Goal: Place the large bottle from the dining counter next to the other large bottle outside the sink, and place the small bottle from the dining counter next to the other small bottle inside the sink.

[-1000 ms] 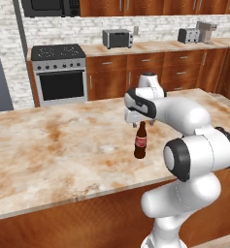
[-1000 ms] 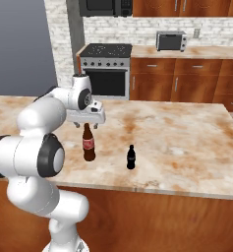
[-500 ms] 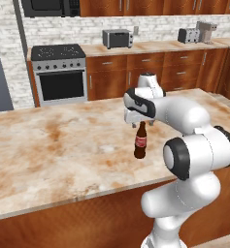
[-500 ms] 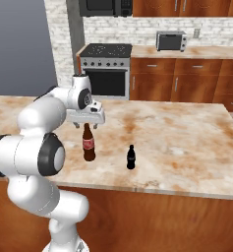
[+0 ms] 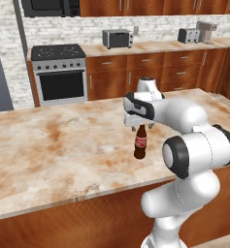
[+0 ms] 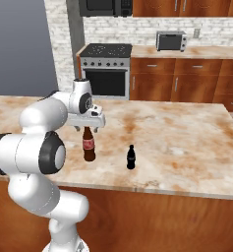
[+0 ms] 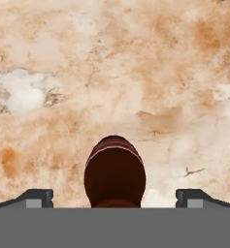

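Brown large bottle [image 6: 89, 145] upright on dining counter [image 6: 187, 147], gripper [image 6: 88, 126] spread wide around its neck, gripping nothing.

The large bottle [image 6: 89, 145] is tall, dark brown glass with a red label band and a narrow neck, standing upright on the dining counter [image 6: 187, 142], a long slab of beige marble with rust-brown veins on a reddish-brown wooden base. Seen from straight above, its rounded shoulder and red band [image 7: 115, 175] sit over the veined marble. The small bottle [image 6: 131, 157], all black and far shorter, stands upright on the same counter, near the large one but apart from it.
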